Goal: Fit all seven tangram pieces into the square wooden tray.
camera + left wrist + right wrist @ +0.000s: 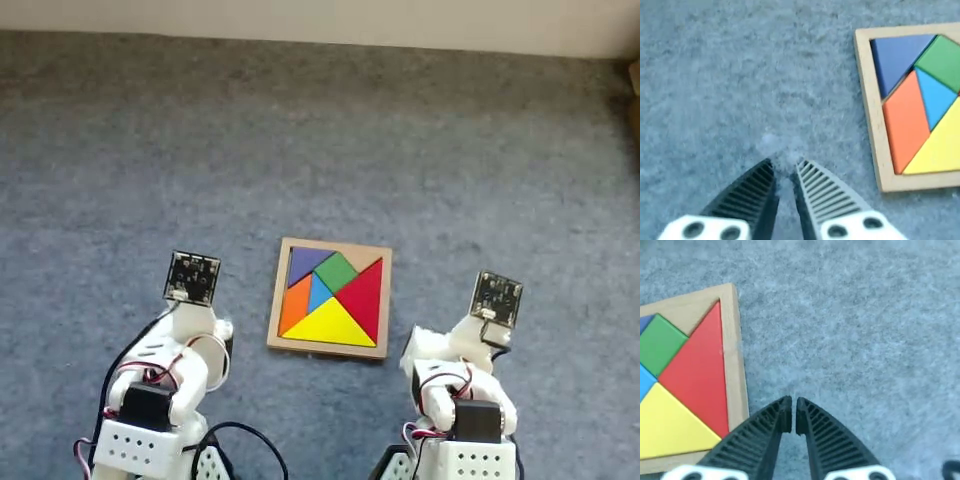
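The square wooden tray (330, 349) lies flat on the grey-blue carpet (320, 140), between the two arms and a little ahead of their bases. Six flat coloured pieces lie in it with their edges touching.

- A large yellow triangle (328, 325) runs along the near rim.
- A large red triangle (366, 293) lies against the side toward the right arm.
- An orange parallelogram (294, 304) lies against the side toward the left arm.
- A purple-blue triangle (304, 262) fills the far corner on the left arm's side.
- A green square (338, 272) sits diamond-wise near the middle.
- A small light-blue triangle (319, 292) is wedged between the orange, green and yellow pieces.

Between the green square, the red triangle and the far rim, a triangular patch of bare wood (687, 315) shows.

The left gripper (785, 167) hangs low over the carpet near the tray's left side. Its ribbed fingers are drawn nearly together with a thin slit between them, and it holds nothing. The right gripper (793, 407) hangs over the carpet just beside the tray's near corner on the red triangle's side. Its fingers all but touch, and it is also empty.
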Robot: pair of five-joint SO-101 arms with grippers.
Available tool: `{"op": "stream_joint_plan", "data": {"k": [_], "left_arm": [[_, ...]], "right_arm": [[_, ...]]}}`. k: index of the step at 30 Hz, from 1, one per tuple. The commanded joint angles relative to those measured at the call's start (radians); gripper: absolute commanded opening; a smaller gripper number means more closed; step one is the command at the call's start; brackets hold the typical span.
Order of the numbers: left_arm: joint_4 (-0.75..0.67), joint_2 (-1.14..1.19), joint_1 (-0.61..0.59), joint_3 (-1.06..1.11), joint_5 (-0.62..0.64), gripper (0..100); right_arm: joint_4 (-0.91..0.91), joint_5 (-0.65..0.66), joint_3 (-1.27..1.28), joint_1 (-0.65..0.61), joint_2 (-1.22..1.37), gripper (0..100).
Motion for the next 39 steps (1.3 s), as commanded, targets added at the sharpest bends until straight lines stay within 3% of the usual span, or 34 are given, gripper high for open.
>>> {"op": "stream_joint_plan", "data": {"k": [1,6,39], "left_arm": [[0.123,-0.041,-0.018,0.021,0.015,2],[0.206,-0.041,-0.015,0.021,0.017,2],[0.206,-0.041,-0.012,0.021,0.017,2]], "right_arm": [[0.022,-0.006,0.140,0.013,-0.013,3.1],[0.022,-0.006,0.140,0.013,-0.013,3.1],[0.022,-0.006,0.140,0.013,-0.013,3.1]]}}
